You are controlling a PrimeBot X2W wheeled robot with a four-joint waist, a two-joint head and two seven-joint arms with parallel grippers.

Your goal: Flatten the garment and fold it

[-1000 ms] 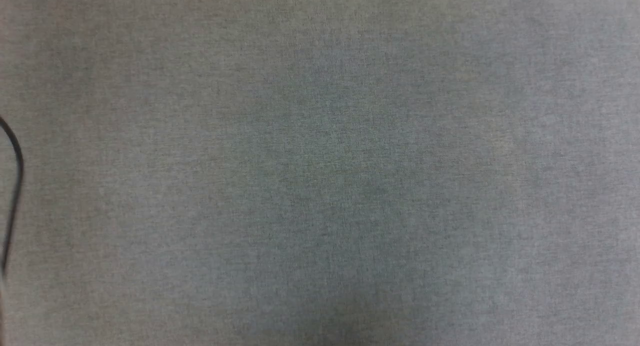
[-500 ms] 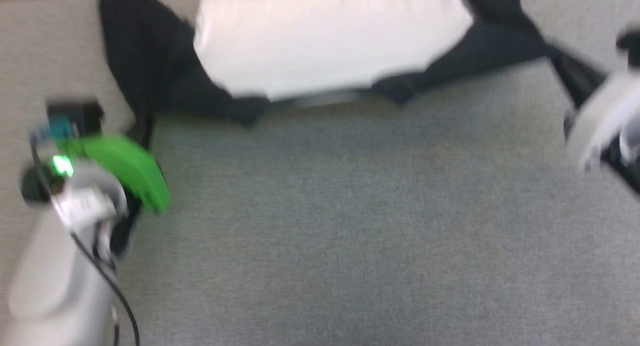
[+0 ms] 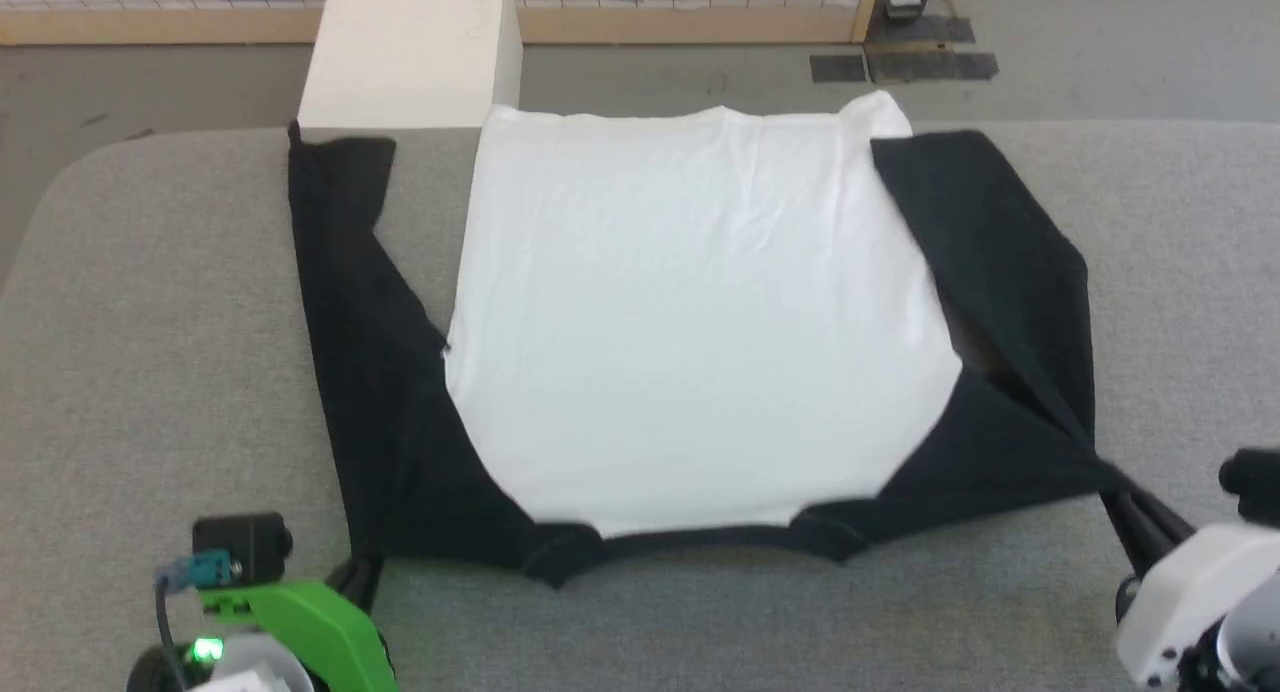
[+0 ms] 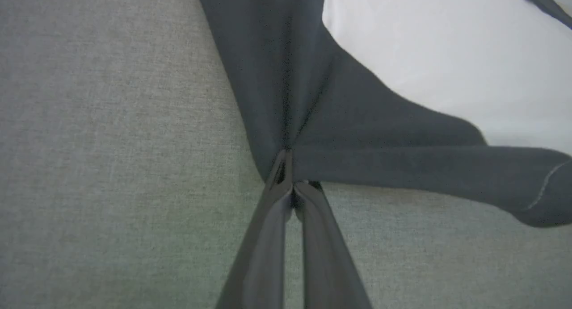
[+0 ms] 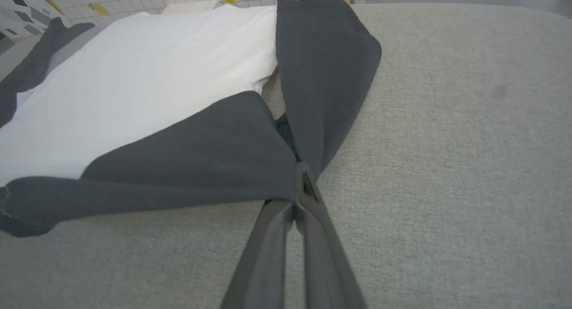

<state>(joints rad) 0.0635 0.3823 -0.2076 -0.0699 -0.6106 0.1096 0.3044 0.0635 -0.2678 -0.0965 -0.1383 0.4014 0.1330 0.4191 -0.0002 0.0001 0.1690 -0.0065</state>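
Grip at 7 o'clock in head view: left fingers [image 4: 286, 184] pressed fully together on black cloth at the shirt's [image 3: 700, 322] near-left shoulder corner, with the fabric puckering into the tips. Left sleeve [image 3: 350, 322] runs from that pinch up to 11 o'clock, its end at the far edge of the grey worktop [image 3: 150, 322]. White block [image 3: 410, 52] stands just past that edge at 11 o'clock, beside the hem corner. Shirt body is spread flat mid-worktop, plain white side up with light creases. Hem is at 12 o'clock and black collar [image 3: 690, 542] at 6 o'clock, nearest the robot. Right sleeve [image 3: 1010, 272] is doubled back on itself at 3 o'clock, its end up near the hem at 1 o'clock. A small patch of worktop shows between sleeve and body. Right fingers [image 5: 303, 184] at 4 o'clock are clamped closed on the black fold at the near-right corner, with the cloth drawn taut into the tips.
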